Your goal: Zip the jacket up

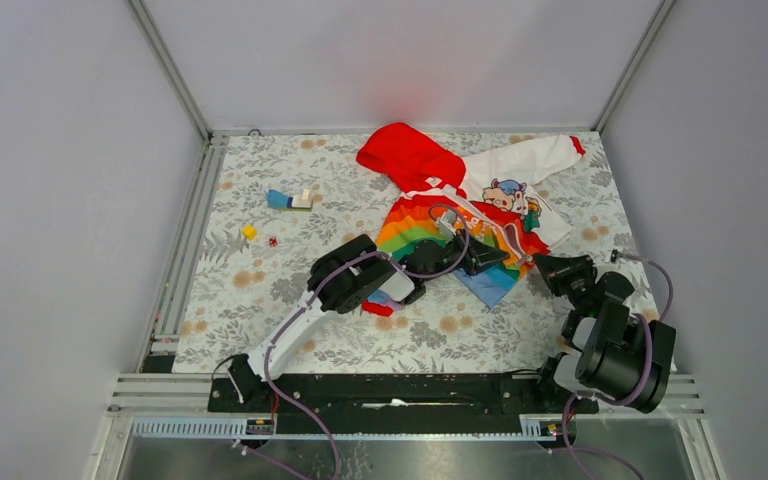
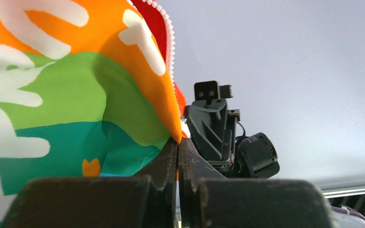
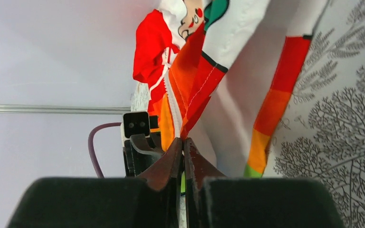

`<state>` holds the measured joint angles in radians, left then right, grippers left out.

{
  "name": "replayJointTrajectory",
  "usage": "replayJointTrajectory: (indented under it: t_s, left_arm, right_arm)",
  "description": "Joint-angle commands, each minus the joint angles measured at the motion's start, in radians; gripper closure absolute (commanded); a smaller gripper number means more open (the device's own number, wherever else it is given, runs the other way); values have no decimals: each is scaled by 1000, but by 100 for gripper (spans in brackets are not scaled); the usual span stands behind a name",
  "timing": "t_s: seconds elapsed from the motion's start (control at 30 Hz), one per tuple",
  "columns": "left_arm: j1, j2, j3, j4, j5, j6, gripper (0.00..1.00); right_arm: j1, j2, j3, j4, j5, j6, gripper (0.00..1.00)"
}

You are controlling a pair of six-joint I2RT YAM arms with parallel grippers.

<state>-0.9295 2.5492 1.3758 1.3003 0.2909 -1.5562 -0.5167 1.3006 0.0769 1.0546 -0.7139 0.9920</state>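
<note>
Two hands are gripping one garment as I am watching from my desk: the small hooded child's jacket of thin rainbow-striped cloth with a red hood and white sleeves point(image 1: 460, 205) is lying crumpled on the far right part of the floral-patterned counter point(image 1: 260, 290), its hem pointing toward the arms; my left hand point(image 2: 178, 142) is clenching the bottom corner of the orange-and-green front panel, right beside the white plastic zipper teeth point(image 2: 171, 57); my right hand point(image 3: 183, 141) is clenching the lower edge of the opposite orange-and-red panel along its white zipper tape point(image 3: 173, 107); both panels are rising from the fingers in limp folds, so I am judging the cloth as light, soft and rather slick, likely to be slipping out of a shallow pinch and bunching rather than pushing; I am reckoning the firmest holds are the stitched hem corners by the zipper ends, plus the slider, which I am not finding in any view; I am favouring gentle, even tension over tugging.
</note>
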Motion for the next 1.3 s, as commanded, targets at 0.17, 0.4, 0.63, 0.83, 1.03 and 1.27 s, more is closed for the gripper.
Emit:
replayJointTrajectory:
  t_s: [0.17,0.4,0.63,0.83,1.03,1.27]
  left_arm:
    - [-31,22,36,163,-124,-73,100]
    - [-29,45,51,159,-129,-108,100]
    - [-30,50,74,149,-117,-100,100]
    - [-29,56,89,143,-103,-97,100]
    - [-30,63,90,144,-93,-105,100]
    - [-31,58,98,145,-80,-91,100]
  right_arm:
    - [7,-67,-34,46,18,-15,100]
    - [8,-79,-36,54,4,-1,100]
    - [7,-58,-34,66,-10,4,100]
    - [8,-74,-33,44,-9,-7,100]
    - [8,-74,-31,43,1,-7,100]
    - [15,-53,-29,57,1,-4,100]
